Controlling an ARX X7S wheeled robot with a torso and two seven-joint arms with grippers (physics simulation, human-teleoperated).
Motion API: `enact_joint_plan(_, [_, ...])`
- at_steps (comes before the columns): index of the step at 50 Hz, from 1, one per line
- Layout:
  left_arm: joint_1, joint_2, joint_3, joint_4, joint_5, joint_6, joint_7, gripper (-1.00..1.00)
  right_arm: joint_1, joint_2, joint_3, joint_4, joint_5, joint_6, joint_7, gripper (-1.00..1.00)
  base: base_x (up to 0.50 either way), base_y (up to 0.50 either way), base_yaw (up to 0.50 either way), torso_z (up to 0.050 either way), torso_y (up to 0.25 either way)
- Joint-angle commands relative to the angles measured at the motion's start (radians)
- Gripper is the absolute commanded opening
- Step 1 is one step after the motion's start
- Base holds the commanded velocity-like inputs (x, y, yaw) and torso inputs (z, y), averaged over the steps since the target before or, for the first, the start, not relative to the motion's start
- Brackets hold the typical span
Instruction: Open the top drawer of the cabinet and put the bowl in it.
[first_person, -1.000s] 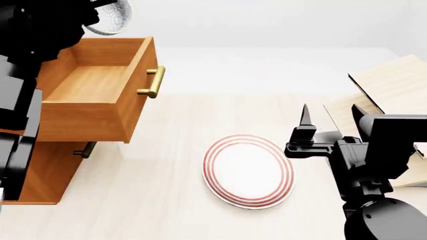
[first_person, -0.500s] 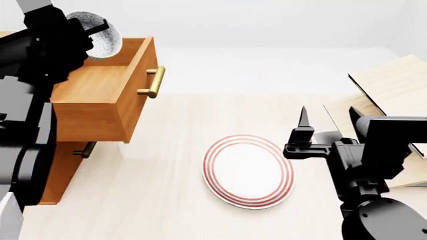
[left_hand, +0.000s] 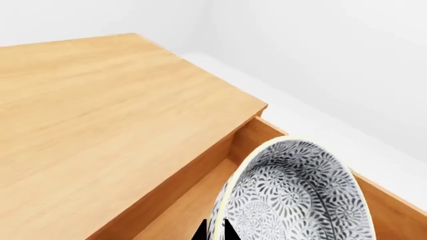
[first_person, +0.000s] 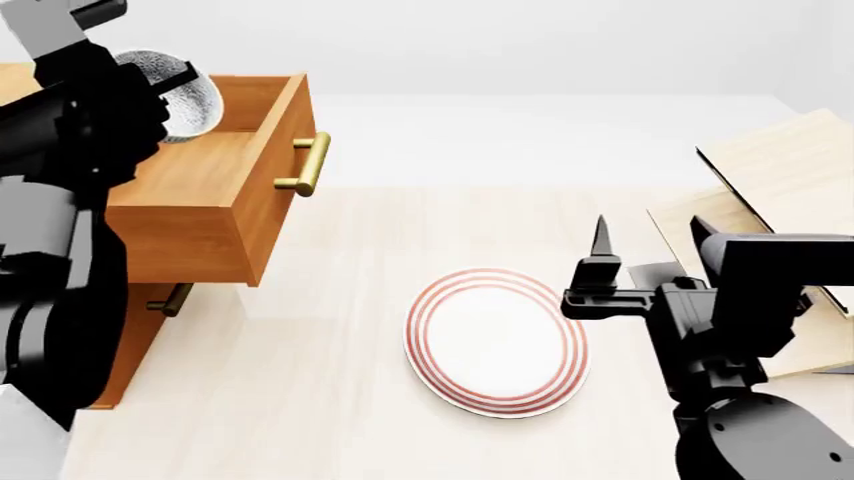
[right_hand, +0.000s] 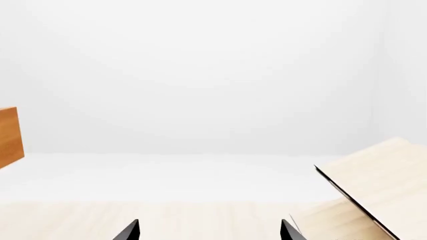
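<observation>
The top drawer (first_person: 200, 215) of the cabinet (first_person: 134, 335) stands pulled out, its brass handle (first_person: 310, 165) facing the table. My left gripper (first_person: 158, 85) is shut on the rim of the bowl (first_person: 184, 100) and holds it tilted on edge above the drawer's back end. In the left wrist view the speckled bowl (left_hand: 300, 195) hangs over the drawer opening (left_hand: 193, 200), beside the cabinet top (left_hand: 100, 110), with my left gripper (left_hand: 215, 232) pinching its rim. My right gripper (first_person: 601, 238) is open above the table with nothing in it; its tips (right_hand: 210, 230) stand wide apart.
A flat white plate with red rings (first_person: 497, 340) lies on the pale wooden table between the arms. A pale tilted plank rack (first_person: 781, 170) stands at the right, close behind my right arm. A lower drawer's handle (first_person: 170, 298) shows under the open drawer.
My left arm has brought the bowl down and leftward, from above the cabinet's far edge to just over the open drawer. The right arm has barely shifted.
</observation>
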Motion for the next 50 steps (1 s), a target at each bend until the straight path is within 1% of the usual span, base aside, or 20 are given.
enact_joint_plan(1, [0.015, -0.004, -0.125, 0.001, 0.119, 0.007, 0.005, -1.0, -0.001, -0.003, -0.01, 0.021, -0.007, -0.015, -0.005, 1.0, 0.0, 0.0, 0.0, 0.0, 0.0])
enact_joint_plan(12, [0.047, -0.007, -0.197, 0.001, 0.188, 0.017, 0.016, -1.0, 0.003, -0.005, -0.018, 0.033, -0.007, -0.021, -0.005, 1.0, 0.0, 0.0, 0.0, 0.0, 0.0])
enact_joint_plan(37, [0.066, 0.002, -0.279, 0.001, 0.275, 0.009, 0.052, -1.0, 0.021, -0.004, -0.027, 0.034, 0.005, -0.008, 0.007, 1.0, 0.0, 0.0, 0.0, 0.0, 0.0])
enact_joint_plan(38, [0.065, 0.003, -0.28, 0.001, 0.277, 0.008, 0.055, 1.0, 0.021, -0.004, -0.027, 0.034, 0.005, -0.008, 0.008, 1.0, 0.0, 0.0, 0.0, 0.0, 0.0])
enact_joint_plan(50, [0.04, 0.008, -0.286, 0.002, 0.299, 0.006, 0.079, 1.0, 0.016, -0.002, -0.027, 0.04, 0.005, -0.019, 0.007, 1.0, 0.0, 0.0, 0.0, 0.0, 0.0])
